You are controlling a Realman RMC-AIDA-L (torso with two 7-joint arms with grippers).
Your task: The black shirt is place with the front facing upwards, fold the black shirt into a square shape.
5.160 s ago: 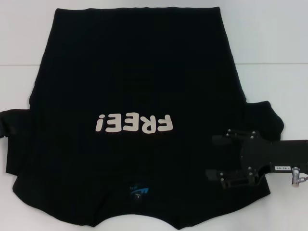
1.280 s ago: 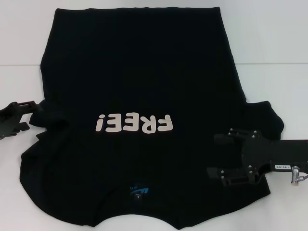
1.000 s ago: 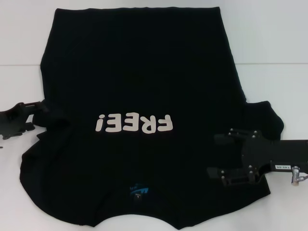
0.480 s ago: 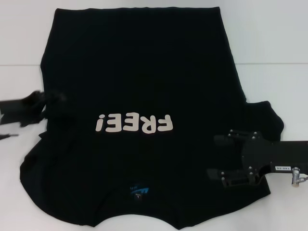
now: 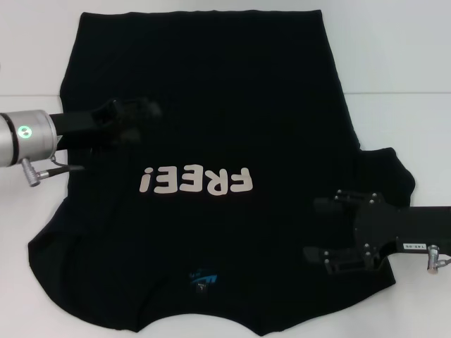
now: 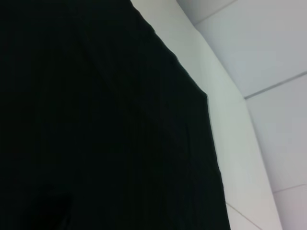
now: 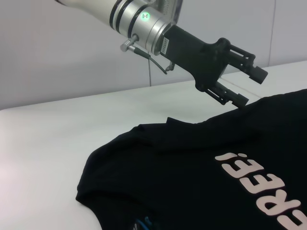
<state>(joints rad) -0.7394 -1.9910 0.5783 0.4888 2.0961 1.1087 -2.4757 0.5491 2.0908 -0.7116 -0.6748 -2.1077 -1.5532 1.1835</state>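
The black shirt (image 5: pixel 211 91) lies spread front-up on the white table, with its white "FREE!" lettering (image 5: pixel 196 181) and blue neck label (image 5: pixel 203 280) toward me. Its left sleeve is folded inward onto the body. My left gripper (image 5: pixel 141 116) hovers over the shirt's left side, above the lettering. The right wrist view shows the left gripper (image 7: pixel 249 86) with fingers apart and open, the lower fingertip clear above the shirt (image 7: pixel 192 167). My right gripper (image 5: pixel 318 229) stands open over the shirt at the right sleeve. Black cloth (image 6: pixel 96 120) fills most of the left wrist view.
The white table (image 5: pixel 394 56) shows bare surface on both sides of the shirt and behind it. The right sleeve (image 5: pixel 391 169) still sticks out sideways. The shirt's collar end reaches the near table edge.
The left gripper has swept in from the left table edge over the shirt body, bringing the left sleeve inward with it. The right arm has stayed still.
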